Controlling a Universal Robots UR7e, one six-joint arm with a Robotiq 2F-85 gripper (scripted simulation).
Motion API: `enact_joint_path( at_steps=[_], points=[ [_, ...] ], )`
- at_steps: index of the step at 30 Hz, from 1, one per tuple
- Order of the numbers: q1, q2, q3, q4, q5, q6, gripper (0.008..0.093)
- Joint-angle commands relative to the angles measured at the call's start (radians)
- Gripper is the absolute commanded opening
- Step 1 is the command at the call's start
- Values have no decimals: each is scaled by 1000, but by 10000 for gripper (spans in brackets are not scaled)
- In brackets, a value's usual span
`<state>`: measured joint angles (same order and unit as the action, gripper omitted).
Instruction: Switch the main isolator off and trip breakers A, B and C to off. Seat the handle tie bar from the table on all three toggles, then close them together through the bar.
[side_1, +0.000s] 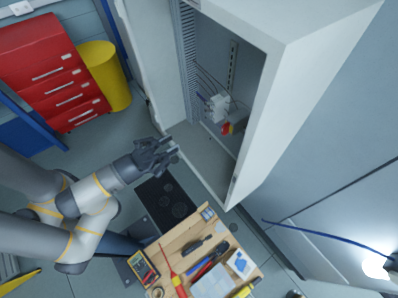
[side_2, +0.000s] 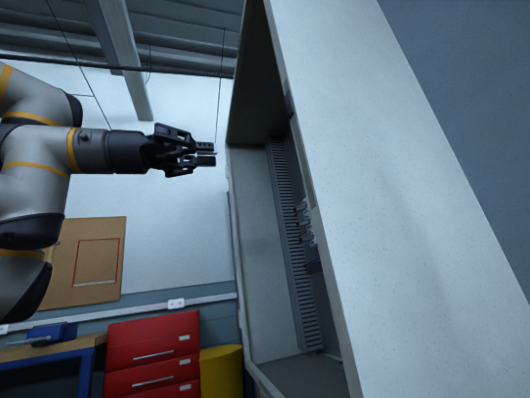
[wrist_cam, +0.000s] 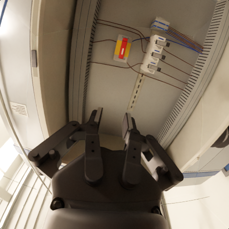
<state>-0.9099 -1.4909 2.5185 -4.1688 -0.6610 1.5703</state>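
My gripper (side_1: 171, 147) (side_2: 209, 153) (wrist_cam: 113, 118) hangs in the air just outside the open front of the white electrical cabinet (side_1: 260, 75), pointing into it. On the cabinet's back panel sits the main isolator (side_1: 227, 128) (wrist_cam: 122, 47), a red handle on a yellow plate. Beside it the block of three white breakers (side_1: 218, 106) (wrist_cam: 154, 54) carries three dark toggles, one above the other. I cannot pick out the tie bar for certain among the tools on the wooden table (side_1: 202, 257). The gripper is partly open and holds nothing.
A red drawer cabinet (side_1: 50, 75) and a yellow drum (side_1: 105, 72) stand to the left on the floor. A black mat (side_1: 165, 200) lies below the gripper. The table carries a multimeter (side_1: 142, 267), a screwdriver and pliers. Slotted wire ducts (wrist_cam: 190, 82) line the cabinet's inside.
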Motion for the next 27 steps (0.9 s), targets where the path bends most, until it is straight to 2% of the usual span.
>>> enact_joint_path(
  at_steps=[1, 6, 9, 13, 21, 24, 27],
  points=[
    [0, 0, 0, 0, 0, 0, 420],
    [12, 8, -9, 1, -12, 0, 420],
    [50, 34, -41, 6, -49, 0, 420],
    [132, 95, -120, 24, -131, 0, 420],
    [281, 232, -320, 87, -280, 0, 420],
    [309, 263, -370, 106, -308, 0, 420],
    [321, 278, -394, 115, -321, 0, 420]
  ],
)
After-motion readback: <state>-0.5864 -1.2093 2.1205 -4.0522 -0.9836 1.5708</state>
